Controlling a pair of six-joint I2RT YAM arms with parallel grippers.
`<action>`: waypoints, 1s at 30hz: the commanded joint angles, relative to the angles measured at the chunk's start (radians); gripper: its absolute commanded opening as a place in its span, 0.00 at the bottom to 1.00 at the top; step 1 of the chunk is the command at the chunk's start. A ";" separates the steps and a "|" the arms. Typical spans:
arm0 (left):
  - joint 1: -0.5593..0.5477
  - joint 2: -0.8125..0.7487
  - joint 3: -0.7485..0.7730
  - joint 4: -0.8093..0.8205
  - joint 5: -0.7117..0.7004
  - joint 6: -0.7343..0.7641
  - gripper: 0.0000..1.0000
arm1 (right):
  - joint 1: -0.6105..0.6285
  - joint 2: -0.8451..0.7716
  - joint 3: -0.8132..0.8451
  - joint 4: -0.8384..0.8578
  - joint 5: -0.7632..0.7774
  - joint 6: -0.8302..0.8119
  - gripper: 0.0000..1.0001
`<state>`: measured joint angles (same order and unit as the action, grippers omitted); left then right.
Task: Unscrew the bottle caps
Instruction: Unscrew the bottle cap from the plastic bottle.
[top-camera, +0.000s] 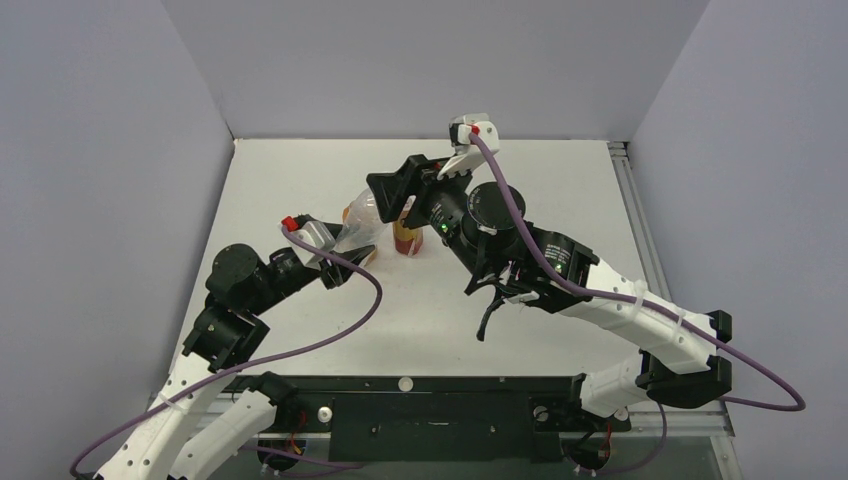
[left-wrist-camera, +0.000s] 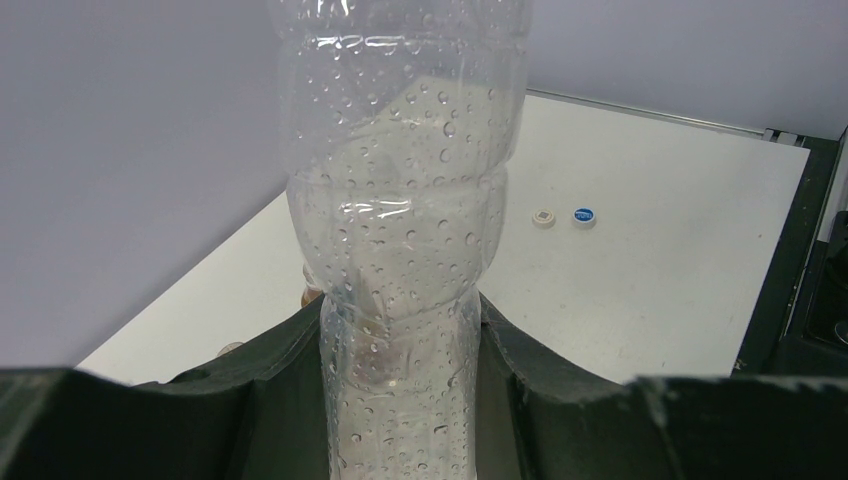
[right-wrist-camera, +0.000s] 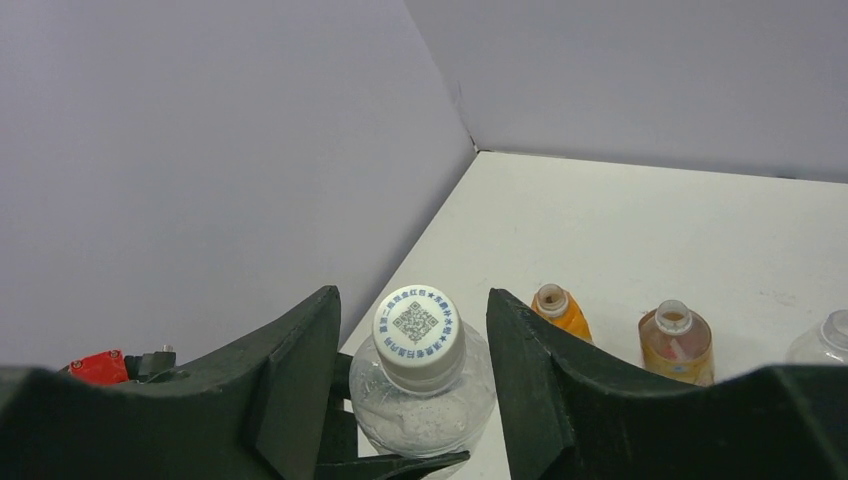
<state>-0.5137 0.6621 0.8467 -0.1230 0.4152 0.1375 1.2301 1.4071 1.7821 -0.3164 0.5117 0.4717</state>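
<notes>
While the left gripper (left-wrist-camera: 400, 325) clamps the clear bottle (left-wrist-camera: 400, 230) at its waist, the right gripper (right-wrist-camera: 411, 295) straddles its white cap (right-wrist-camera: 418, 325), jaws apart. Behind stand the orange bottle (right-wrist-camera: 560, 312) and reddish-brown bottle (right-wrist-camera: 677, 345), both uncapped. Only the left wrist view shows a spare white cap (left-wrist-camera: 543, 217) and the blue cap (left-wrist-camera: 584, 214) lying on the table (left-wrist-camera: 650, 300).

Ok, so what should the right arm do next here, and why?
Probably close the right tool on the white cap and twist. Its jaws stand open on either side of that cap, apart from it, while the left tool is shut on the clear bottle, so the cap is on and lined up.
</notes>
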 joint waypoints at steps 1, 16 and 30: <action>0.000 -0.004 0.011 0.046 -0.009 0.004 0.00 | -0.007 -0.006 -0.009 0.023 -0.026 -0.010 0.52; 0.000 -0.004 0.009 0.045 0.000 -0.002 0.00 | -0.022 -0.019 -0.028 0.041 -0.054 -0.013 0.22; 0.004 -0.005 0.065 0.019 0.411 -0.224 0.00 | -0.286 -0.259 -0.234 0.303 -0.884 -0.075 0.17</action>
<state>-0.5087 0.6697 0.8589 -0.1226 0.6281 -0.0158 0.9955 1.2285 1.5486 -0.1772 -0.1535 0.4248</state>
